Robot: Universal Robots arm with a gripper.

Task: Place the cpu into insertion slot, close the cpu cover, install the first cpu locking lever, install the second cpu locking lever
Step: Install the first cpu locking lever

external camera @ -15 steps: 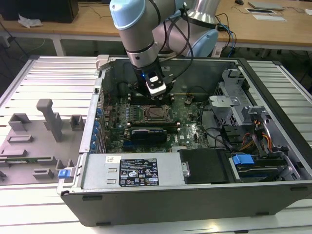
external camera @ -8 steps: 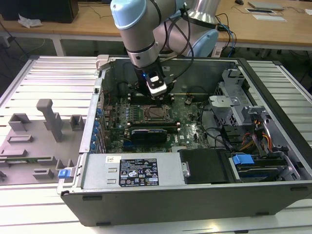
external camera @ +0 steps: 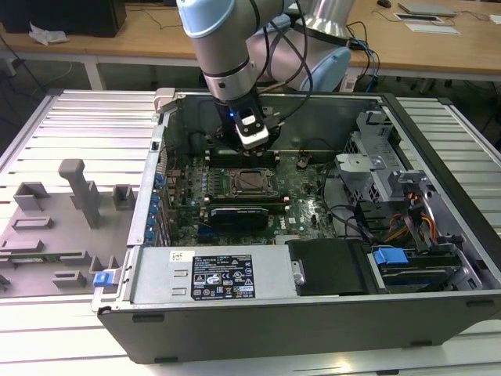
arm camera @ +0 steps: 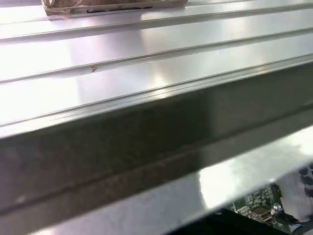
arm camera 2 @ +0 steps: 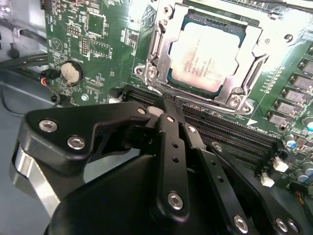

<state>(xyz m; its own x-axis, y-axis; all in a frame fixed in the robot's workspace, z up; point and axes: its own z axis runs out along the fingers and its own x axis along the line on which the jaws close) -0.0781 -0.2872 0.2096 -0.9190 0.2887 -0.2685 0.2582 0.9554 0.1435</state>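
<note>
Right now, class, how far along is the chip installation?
Done: the chip sits in its socket, the metal cover down over it. In hand: nothing; the gripper is shut, empty, beside the socket. Possibly left: the levers; their latching is unclear.

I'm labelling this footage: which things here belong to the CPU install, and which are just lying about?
Job in hand:
- pale silvery square cpu
- silvery metal frame cpu cover, lying over the chip
- black gripper, shut, close by

Lying about:
- round silver coin battery
- long black memory slots
- grey plastic fixture blocks outside the case
</note>
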